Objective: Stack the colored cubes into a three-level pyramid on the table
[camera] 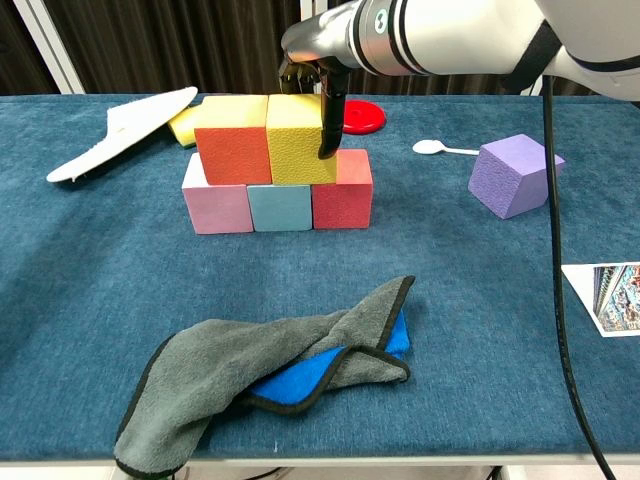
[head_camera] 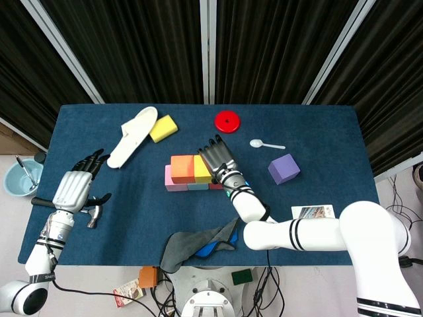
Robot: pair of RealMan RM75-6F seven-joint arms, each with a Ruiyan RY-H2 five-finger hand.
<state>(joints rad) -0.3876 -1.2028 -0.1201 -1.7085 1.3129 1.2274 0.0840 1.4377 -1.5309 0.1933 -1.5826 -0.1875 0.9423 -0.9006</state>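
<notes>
A pink cube (camera: 217, 200), a light blue cube (camera: 280, 207) and a red cube (camera: 343, 195) form a row on the table. On top of them an orange cube (camera: 232, 140) and a yellow cube (camera: 294, 140) stand side by side, touching. My right hand (camera: 318, 70) grips the yellow cube (head_camera: 201, 170), one finger down its right face and the others behind it. A purple cube (camera: 512, 175) lies alone to the right. My left hand (head_camera: 76, 185) hovers open at the table's left edge, far from the cubes.
A hammer (head_camera: 92, 211) lies under my left hand. At the back are a white insole (head_camera: 132, 136), a yellow block (head_camera: 164, 128), a red disc (head_camera: 226, 121) and a white spoon (head_camera: 266, 144). A grey and blue cloth (camera: 280, 370) lies in front, a card (head_camera: 312, 212) at the right.
</notes>
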